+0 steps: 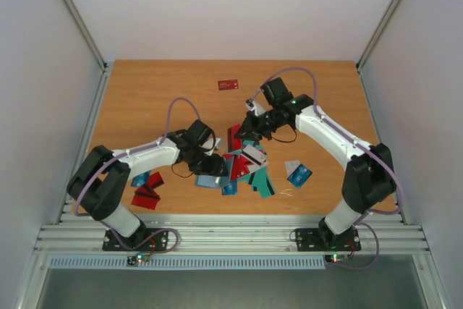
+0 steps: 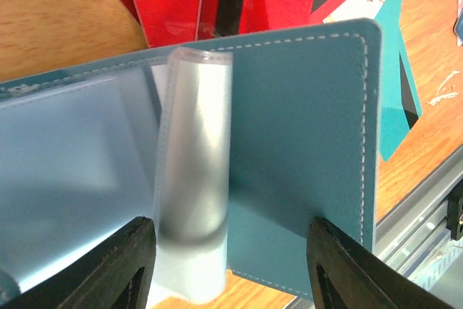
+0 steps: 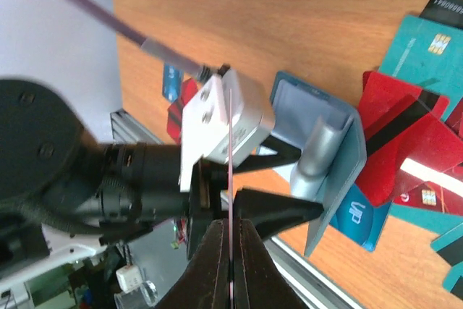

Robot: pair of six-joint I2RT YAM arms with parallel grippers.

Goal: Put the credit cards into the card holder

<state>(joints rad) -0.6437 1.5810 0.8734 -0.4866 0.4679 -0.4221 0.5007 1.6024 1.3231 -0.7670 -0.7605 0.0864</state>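
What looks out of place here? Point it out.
One red card lies alone near the table's far edge, apart from the card heap mid-table. The card holder's clear sleeve bows into a tube.

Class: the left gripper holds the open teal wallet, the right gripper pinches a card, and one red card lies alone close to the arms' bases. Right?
No. The lone red card lies near the far edge of the table, well away from the arms' bases, as the top view shows. The rest stands.
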